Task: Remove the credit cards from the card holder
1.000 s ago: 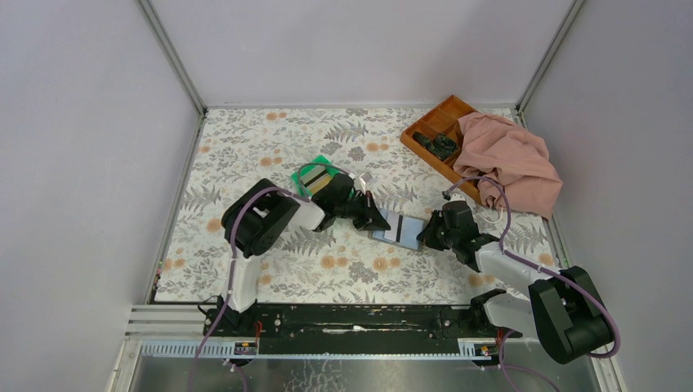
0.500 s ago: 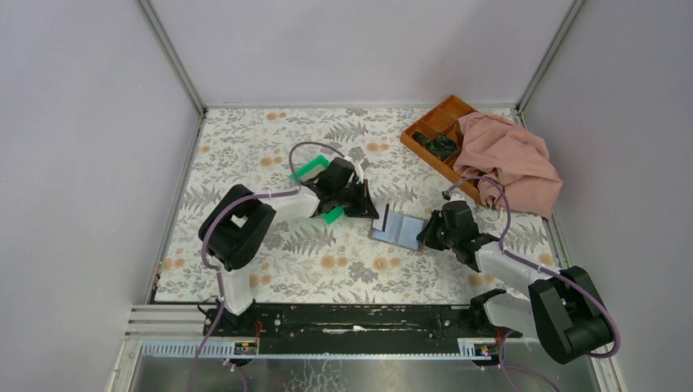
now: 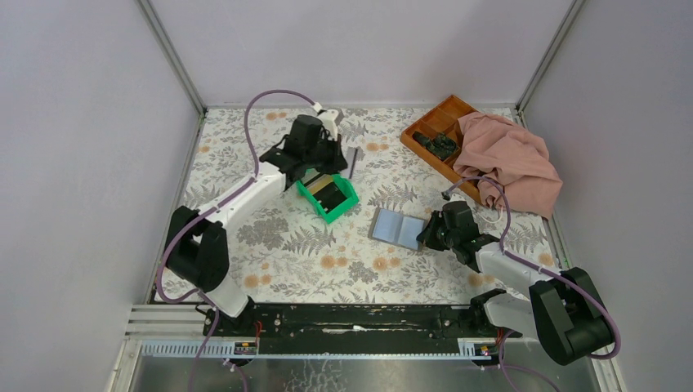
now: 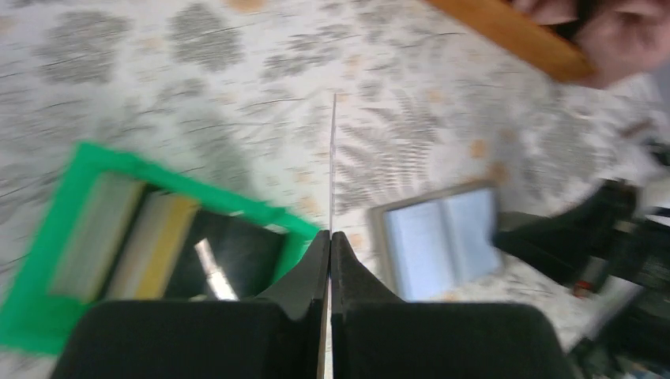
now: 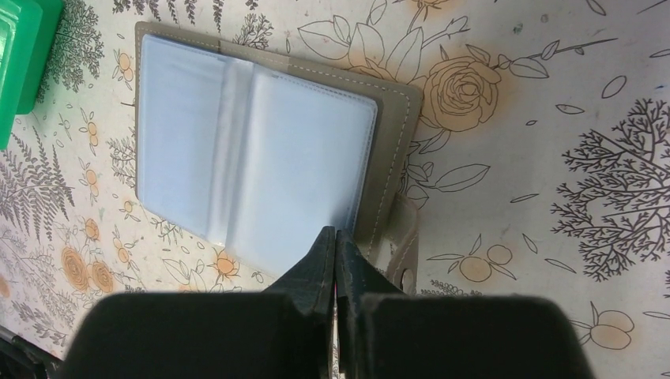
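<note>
The card holder (image 3: 398, 227) lies open on the floral cloth, its pale blue sleeves (image 5: 253, 150) facing up with no card showing in them. My right gripper (image 5: 336, 235) is shut on its near edge, next to the snap tab. My left gripper (image 4: 331, 234) is shut on one thin credit card (image 4: 332, 158), seen edge-on in the left wrist view. From above, that greyish card (image 3: 353, 159) hangs behind the green bin (image 3: 350, 199), well away from the holder. Other cards (image 3: 328, 189) lie in the bin (image 4: 182, 178).
An orange-brown compartment tray (image 3: 431, 122) with dark pieces stands at the back right, half under a pink cloth (image 3: 511, 159). The green bin's corner (image 5: 20, 47) is just left of the holder. Grey walls close in the table on three sides.
My left arm has pulled a card away from the holder and swung back and left past the green bin. The holder's dark card no longer shows. The right arm has not moved.
</note>
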Controlling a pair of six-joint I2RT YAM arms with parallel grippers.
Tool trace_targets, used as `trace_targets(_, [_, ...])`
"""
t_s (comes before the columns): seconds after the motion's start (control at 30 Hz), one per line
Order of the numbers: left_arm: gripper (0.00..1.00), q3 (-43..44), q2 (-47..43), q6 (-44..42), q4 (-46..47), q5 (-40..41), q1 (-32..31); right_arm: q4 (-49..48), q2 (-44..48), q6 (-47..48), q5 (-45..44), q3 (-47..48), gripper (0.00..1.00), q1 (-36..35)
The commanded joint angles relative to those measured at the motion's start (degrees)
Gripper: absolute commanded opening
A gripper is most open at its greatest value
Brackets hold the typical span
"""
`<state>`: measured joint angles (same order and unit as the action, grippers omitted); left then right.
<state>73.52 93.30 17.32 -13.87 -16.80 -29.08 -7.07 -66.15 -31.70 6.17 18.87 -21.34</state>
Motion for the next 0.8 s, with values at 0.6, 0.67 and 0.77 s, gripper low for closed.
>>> trace_targets(0.6, [0.00, 5.0, 3.7, -30.2, -19.9, 0.7, 7.0, 1.3, -0.5, 1.2, 0.4, 0.1, 0.00, -0.2])
trace_targets(0.67, [0.00, 4.8, 4.2, -31.0, -19.8, 1.3, 7.5, 1.6, -1.1, 1.2, 0.3, 0.4, 0.00, -0.3])
trace_targets(0.77, [0.00, 4.7, 5.1, -32.9, -19.8, 0.9, 7.9, 1.7, -1.6, 1.3, 0.3, 0.8, 0.00, -0.3])
